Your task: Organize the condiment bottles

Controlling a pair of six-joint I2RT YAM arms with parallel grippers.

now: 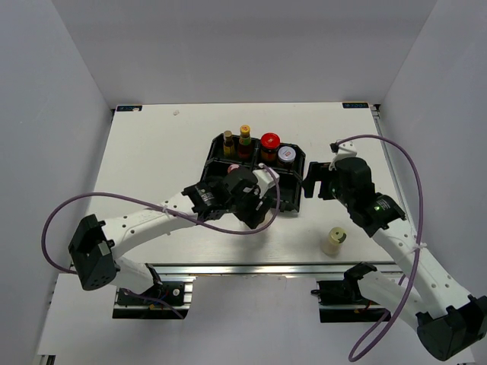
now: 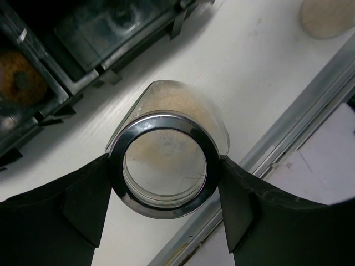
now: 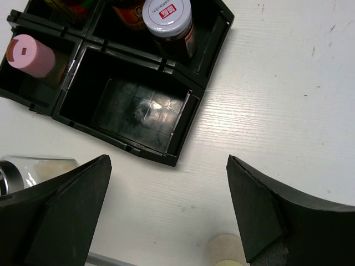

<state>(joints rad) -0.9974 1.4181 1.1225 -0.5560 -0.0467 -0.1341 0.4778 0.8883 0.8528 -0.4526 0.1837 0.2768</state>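
Tray (image 1: 291,198) from above: the cream bottle (image 1: 332,240) stands apart, near-right of it. Left wrist: your left gripper (image 2: 165,177) pinches the glass jar (image 2: 166,108) by its metal rim. Right wrist: your right gripper (image 3: 166,205) hangs spread over bare table just beside the tray.

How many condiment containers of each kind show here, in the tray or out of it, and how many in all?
slim dark bottles: 2
red-lidded jar: 1
silver-lidded jar: 1
pink-capped bottle: 1
clear glass jar: 1
cream bottle: 1
Total: 7
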